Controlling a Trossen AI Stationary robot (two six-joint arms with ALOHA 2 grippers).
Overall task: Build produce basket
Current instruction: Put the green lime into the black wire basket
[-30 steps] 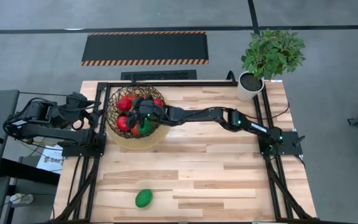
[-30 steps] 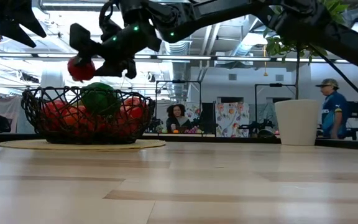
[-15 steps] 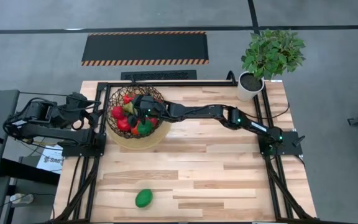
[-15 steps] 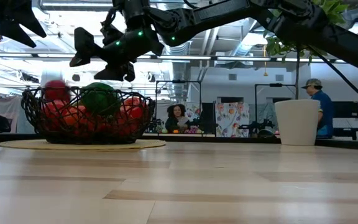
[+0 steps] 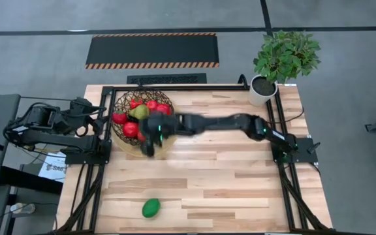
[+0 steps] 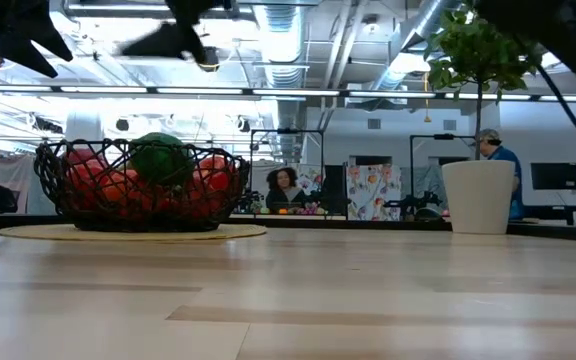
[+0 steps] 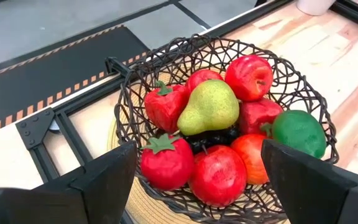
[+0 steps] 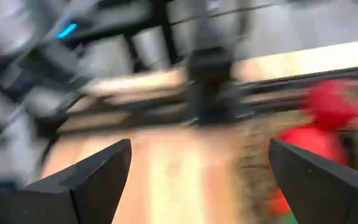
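The basket [image 5: 140,121] sits on the worktop [image 5: 227,176] at about ten o'clock from the worktop's middle, on a flat round tan base. The left wrist view shows it piled with produce: a yellow-green pear [image 7: 209,107] on top in the centre, a red apple [image 7: 248,77] touching it on one side, a red pepper [image 7: 165,104] on the other, a second red pepper [image 7: 167,163] and another red apple [image 7: 219,175] at the nearer rim, a green oval [image 7: 299,132] against the wire wall, and a dark grape bunch [image 7: 213,137] wedged low between them. One more green oval, the loose green fruit [image 5: 151,207], lies alone on the worktop at about seven o'clock, well apart from the basket. The right arm reaches across from three o'clock, its right end effector [image 5: 150,136] blurred over the basket's six o'clock rim; its wrist view shows the two fingers spread wide with nothing between them, so it is released. The left end effector [image 5: 100,116] waits just beside the basket at nine o'clock, its fingers likewise parted and empty. A potted plant [image 5: 281,60] stands at the worktop's one o'clock corner.
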